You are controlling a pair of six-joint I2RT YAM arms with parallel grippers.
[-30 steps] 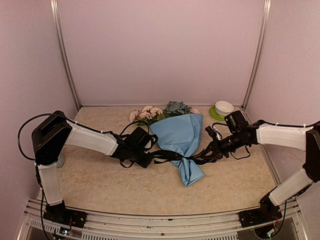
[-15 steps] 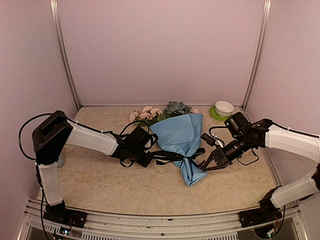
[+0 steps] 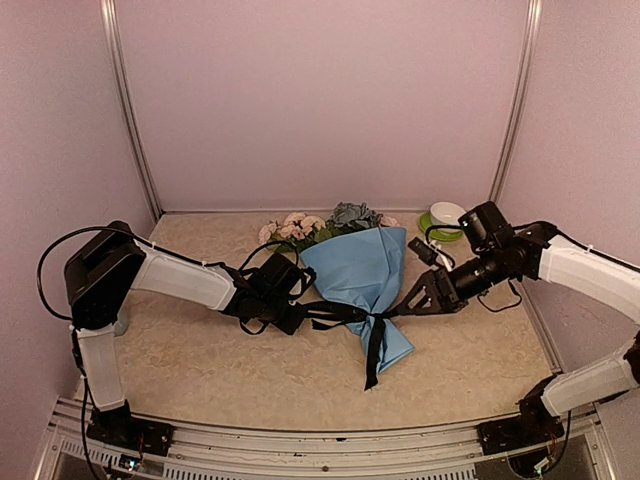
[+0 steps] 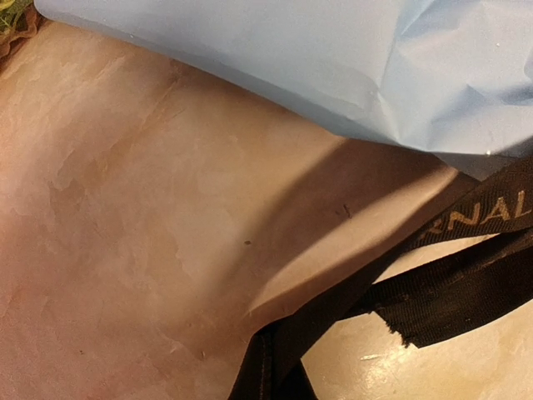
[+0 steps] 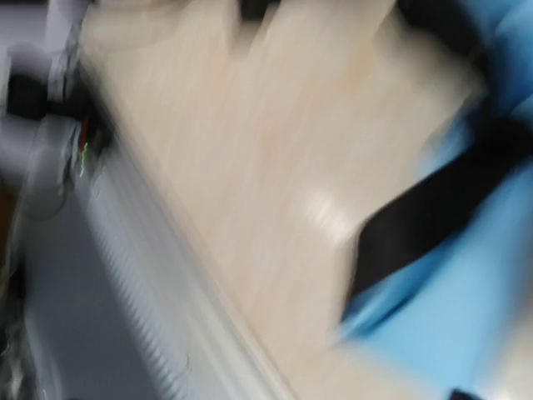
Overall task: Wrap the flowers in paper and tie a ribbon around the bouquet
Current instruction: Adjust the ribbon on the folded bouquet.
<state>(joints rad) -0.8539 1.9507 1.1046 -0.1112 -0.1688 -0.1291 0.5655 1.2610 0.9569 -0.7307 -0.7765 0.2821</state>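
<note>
- Bouquet (image 3: 362,275) lies at the middle of the table (image 3: 190,355). Its flowers (image 3: 305,227) point to 11 o'clock, near the back wall. The narrow tail of the paper (image 3: 350,265) points to 5 o'clock.
- Your open room is at 6 to 8 o'clock of the cone, where bare tabletop runs down to the front rail (image 3: 300,435). The side walls close in at 3 and 9 o'clock.
- You see the ribbon (image 3: 372,350) cinched round the neck of the cone.
- Your left gripper (image 3: 300,312) sits at 9 o'clock of the knot, pinched together on the ribbon's left end. The strap runs straight from it to the knot. The left wrist view shows printed black strap beside the paper's edge, with the closed fingertips at the bottom edge.
- Your right gripper (image 3: 408,303) hangs at 3 o'clock of the knot with its jaws apart, off the ribbon. The right wrist view is smeared and shows mostly bare tabletop and the front rail, with blue paper and a black band at its right side.
- A second ago that gripper was clamped on the ribbon's right end beside the knot. Now it has let go and sits a little farther back, and the freed end trails over the cone's tail toward 6 o'clock. The left arm and the bouquet have not shifted.
- You have a white bowl (image 3: 449,213) on a green saucer (image 3: 429,228) in the corner at 1 o'clock, just behind the right wrist.
</note>
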